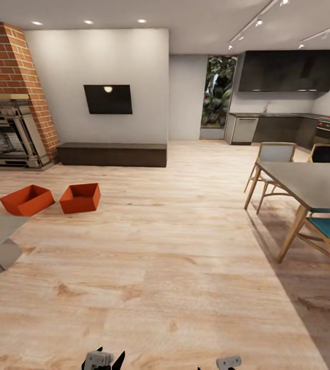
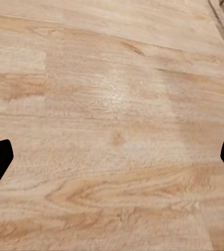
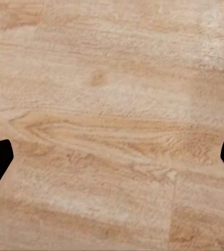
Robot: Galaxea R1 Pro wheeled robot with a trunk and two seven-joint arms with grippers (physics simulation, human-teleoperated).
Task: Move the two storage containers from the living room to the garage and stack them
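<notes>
A living room with a light wood plank floor [image 1: 185,267] is seen from the head camera, and the task is judged to be at its very beginning, with nothing yet carried anywhere. The two orange-red storage containers are set on the planks at the middle left of the frame: the left container [image 1: 27,200] and the right container [image 1: 80,198] lie just beside each other, both open side up and both apparently empty. Behind them, a low dark bench [image 1: 112,154] is placed against the wall under a black TV [image 1: 108,99], and a red-brick fireplace [image 1: 8,97] is seen at the upper left. A dining table [image 1: 308,185] with chairs is found at the right. The left pincer [image 2: 112,157] and the right pincer [image 3: 112,157] are shown in the wrist views with their dark fingers spread wide apart, nothing held between them, and bare planks beneath. The containers are well apart from both pincers. Everything is judged to remain: the approach, both pickups, the trip to the garage, and the stacking there.
</notes>
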